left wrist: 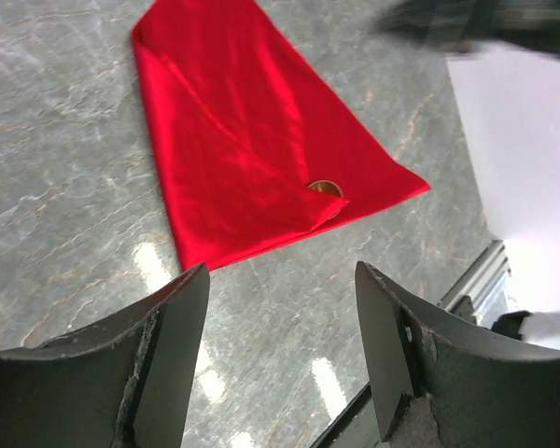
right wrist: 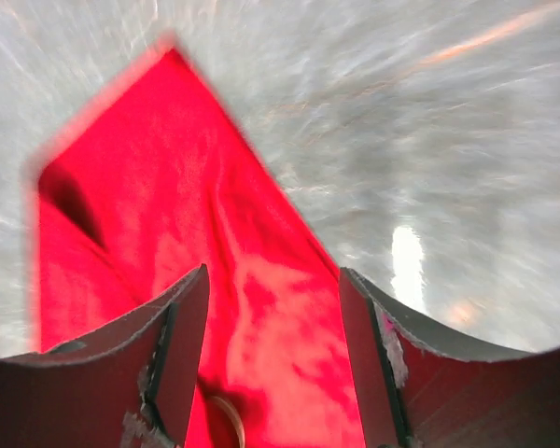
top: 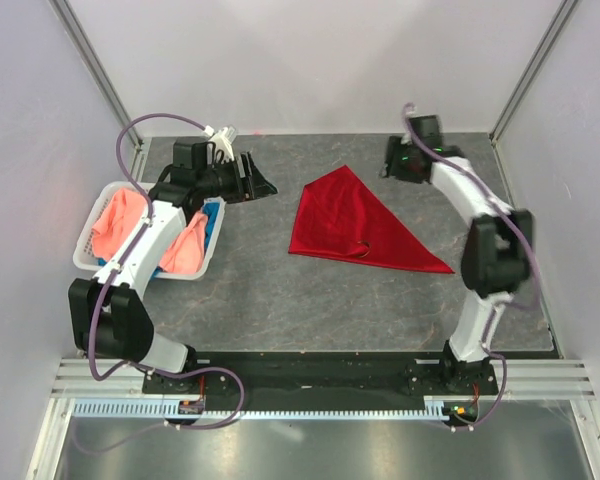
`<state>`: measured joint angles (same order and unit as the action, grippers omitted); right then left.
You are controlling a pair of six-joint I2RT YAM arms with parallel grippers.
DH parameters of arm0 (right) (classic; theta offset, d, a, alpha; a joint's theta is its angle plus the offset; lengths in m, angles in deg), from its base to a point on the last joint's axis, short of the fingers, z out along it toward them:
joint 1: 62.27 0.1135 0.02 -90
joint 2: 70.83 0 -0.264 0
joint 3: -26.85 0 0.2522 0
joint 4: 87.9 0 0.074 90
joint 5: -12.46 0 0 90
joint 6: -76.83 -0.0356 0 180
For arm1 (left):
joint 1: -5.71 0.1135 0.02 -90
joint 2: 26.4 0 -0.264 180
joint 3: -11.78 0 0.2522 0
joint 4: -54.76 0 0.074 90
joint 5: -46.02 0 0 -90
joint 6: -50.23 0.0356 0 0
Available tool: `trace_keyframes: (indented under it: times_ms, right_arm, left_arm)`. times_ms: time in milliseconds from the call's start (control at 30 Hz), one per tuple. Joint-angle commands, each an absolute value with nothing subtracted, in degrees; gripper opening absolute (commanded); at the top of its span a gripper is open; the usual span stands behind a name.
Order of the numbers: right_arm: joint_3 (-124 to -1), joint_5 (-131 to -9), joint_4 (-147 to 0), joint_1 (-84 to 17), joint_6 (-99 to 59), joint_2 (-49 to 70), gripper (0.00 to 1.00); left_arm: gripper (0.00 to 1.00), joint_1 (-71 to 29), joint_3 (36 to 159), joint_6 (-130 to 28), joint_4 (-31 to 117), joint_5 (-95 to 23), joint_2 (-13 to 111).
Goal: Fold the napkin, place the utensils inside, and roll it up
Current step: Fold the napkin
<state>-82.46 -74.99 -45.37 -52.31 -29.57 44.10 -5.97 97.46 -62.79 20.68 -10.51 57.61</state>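
The deep red soft cloth napkin [top: 355,225] lies folded into a triangle in the middle of the grey desk [top: 280,300], a glint of the slim copper-brown metal spoon [left wrist: 325,188] peeking from its fold, so I judge rolling is the step at hand. The left claw [left wrist: 280,280] and right claw [right wrist: 273,280] both stand released, holding nothing; next, one must pinch the edge by the spoon and roll without spilling it. No writing is readable.

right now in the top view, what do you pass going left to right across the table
white basket → left gripper → red napkin; the right arm overlaps the napkin, so it is left out
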Motion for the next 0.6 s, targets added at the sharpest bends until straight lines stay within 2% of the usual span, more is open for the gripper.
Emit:
trace_keyframes:
  times_ms: [0, 133, 233, 367, 567]
  right_arm:
    - [-67.28, -77.64, -45.67, -60.57, -40.4, 23.79, 0.65]
    - [-42.19, -68.87, -48.03, -68.06, -46.29, 13.04, 0.63]
    - [-30.38, -66.56, -48.57, -73.86, -48.59, 5.74, 0.62]
    - [-23.66, -63.14, -47.87, -80.63, -49.38, -0.24, 0.6]
    - [-21.98, -62.86, -48.48, -83.71, -51.13, -0.43, 0.58]
  left_arm:
    - [0.71, -5.63, 97.09, -59.37, 19.9, -13.22, 56.49]
    - [0.71, -5.63, 96.21, -59.02, 19.73, -13.22, 55.43]
    - [0.71, -5.63, 96.12, -59.28, 19.81, -12.78, 55.08]
    - [0.72, -5.63, 95.94, -59.46, 19.73, -12.08, 54.9]
    - [0.72, -5.63, 95.94, -59.89, 19.82, -11.29, 54.73]
